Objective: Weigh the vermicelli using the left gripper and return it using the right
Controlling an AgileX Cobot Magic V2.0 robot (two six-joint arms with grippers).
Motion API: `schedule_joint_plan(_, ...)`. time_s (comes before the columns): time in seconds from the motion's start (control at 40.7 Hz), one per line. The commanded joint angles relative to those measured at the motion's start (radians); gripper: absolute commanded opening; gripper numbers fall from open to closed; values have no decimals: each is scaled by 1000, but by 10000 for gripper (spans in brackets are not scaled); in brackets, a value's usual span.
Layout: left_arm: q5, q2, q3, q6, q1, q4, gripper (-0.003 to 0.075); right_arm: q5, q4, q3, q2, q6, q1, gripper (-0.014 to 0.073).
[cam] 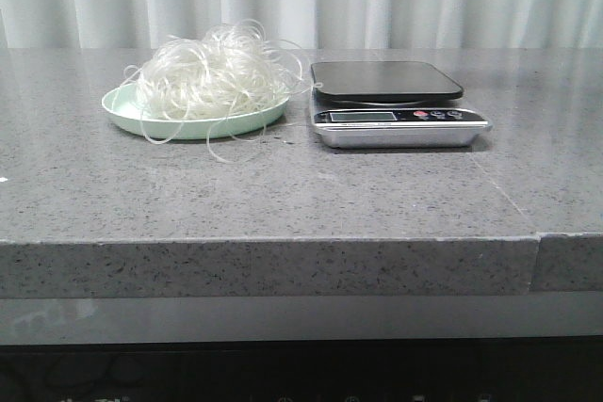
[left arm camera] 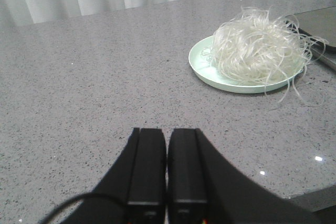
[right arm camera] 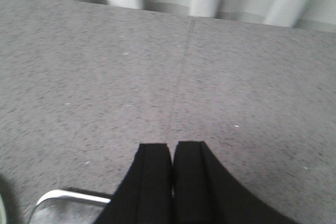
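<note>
- We judge nothing is weighed yet: the vermicelli (cam: 209, 72) sits heaped on the green plate (cam: 127, 108), just beside the scale (cam: 396, 105), whose dark platform is bare.
- Our left gripper (left arm camera: 167, 166) and right gripper (right arm camera: 172, 174) are both closed and empty (neither shows in the front view).
- The noodles are a springy, translucent tangle, strands trailing onto the speckled stone table (cam: 283, 195).

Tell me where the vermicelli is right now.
In the front view the vermicelli is heaped on the green plate, left of centre on the table, just left of the scale.
</note>
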Motion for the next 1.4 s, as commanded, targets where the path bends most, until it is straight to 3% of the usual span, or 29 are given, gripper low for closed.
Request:
schedule_joint_plan(0.0, -71, 10, -25, -12, -8, 12, 138, -70, -85, -28, -69, 32, 19, 157)
schedule_joint_plan(0.123, -71, 10, -25, -12, -8, 12, 138, -56, -181, -28, -65, 32, 39, 157)
schedule_joint_plan(0.393, -71, 10, -25, -12, -8, 12, 138, 46, -187, -28, -72, 30, 39, 157)
schedule_joint_plan(1.057, -71, 10, -25, -12, -8, 12, 138, 54, -189, -28, -123, 30, 39, 157)
schedule_joint_plan(1.377, -71, 10, -25, -12, -8, 12, 138, -26, -201, 4, -153, 30, 14, 157)
